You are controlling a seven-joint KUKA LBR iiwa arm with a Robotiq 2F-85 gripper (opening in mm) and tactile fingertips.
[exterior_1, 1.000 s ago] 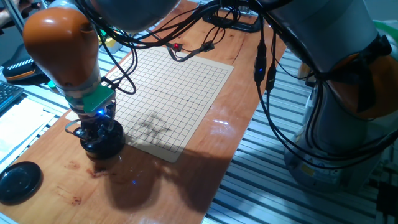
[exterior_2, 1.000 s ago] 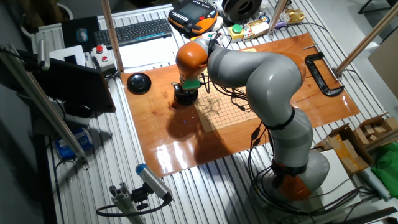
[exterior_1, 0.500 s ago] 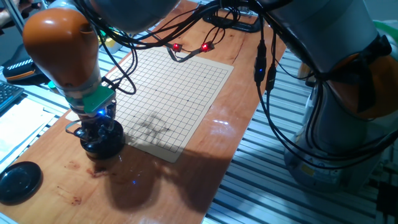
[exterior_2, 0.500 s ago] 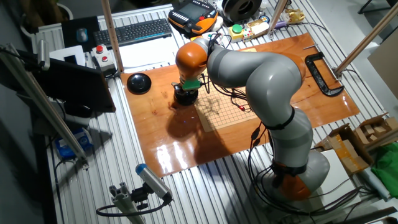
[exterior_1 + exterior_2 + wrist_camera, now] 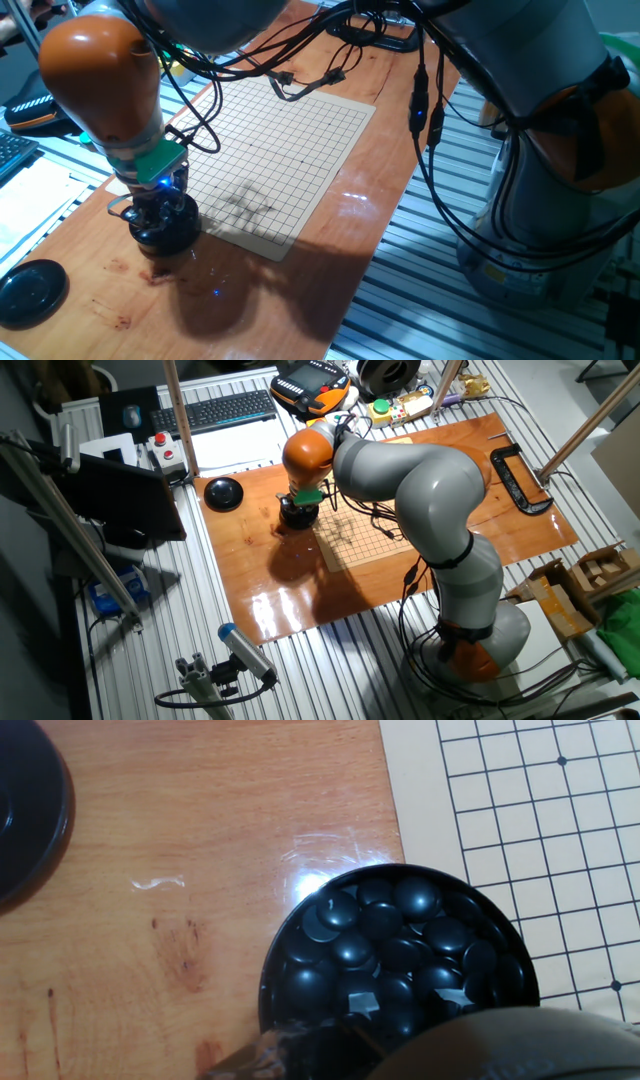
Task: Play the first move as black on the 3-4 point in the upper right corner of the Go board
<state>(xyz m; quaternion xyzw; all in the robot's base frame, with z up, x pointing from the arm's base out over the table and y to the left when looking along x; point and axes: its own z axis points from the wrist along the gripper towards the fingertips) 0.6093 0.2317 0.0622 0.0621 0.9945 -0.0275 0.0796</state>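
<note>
**Black stones under the hand, jaws hidden**

Black glossy stones (image 5: 395,955) fill a round black bowl (image 5: 275,970) at the lower centre of the hand view, heaped and touching one another. The gripper (image 5: 160,218) sits low over this bowl at the lower left of one fixed view, just beside the near corner of the Go board (image 5: 290,150). Its fingertips are out of sight in all 3 views, hidden by the wrist or blurred at the bottom edge of the hand view, so I cannot tell whether the jaws are spread or pinching a stone.

The board's grid shows no stone on any crossing that is visible. In the hand view the board (image 5: 520,830) takes the upper right, its pale margin just beside the bowl's rim. A second dark round lid (image 5: 30,290) lies at the lower left corner of one fixed view, well apart from the bowl.

Against the frame half a second earlier, the arm and bowl sit in the same place; 2 small red lights near the cables at the top of the board are now dark.
</note>
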